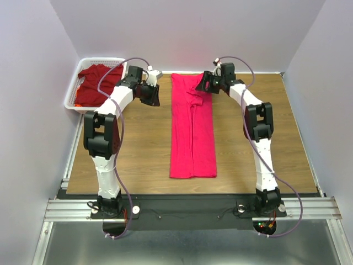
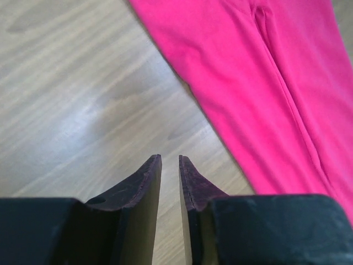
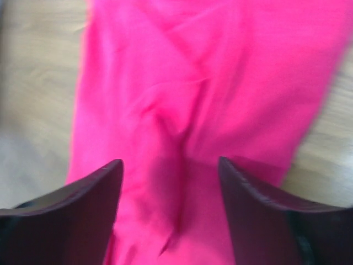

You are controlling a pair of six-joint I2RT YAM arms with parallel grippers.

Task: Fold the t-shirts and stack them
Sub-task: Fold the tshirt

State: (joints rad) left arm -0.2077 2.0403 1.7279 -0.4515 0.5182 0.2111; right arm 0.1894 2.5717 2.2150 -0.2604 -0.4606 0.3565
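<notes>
right wrist view is motion-smeared: pink t-shirt (image 3: 209,83) ahead of and under the right pincer (image 3: 170,163) runs off top and bottom edges, folds unreadable, can't tell if it touches cloth. left wrist view: only a slanted strip of it ahead-right of the left pincer (image 2: 169,159), cut by top and right edges. top view: right pincer covers the shirt's corner beneath it; maroon t-shirt (image 1: 98,80) left of the left pincer is a crumpled heap in the basket (image 1: 73,91), shape unreadable; orange speck (image 1: 80,103) beside it too small to identify
</notes>
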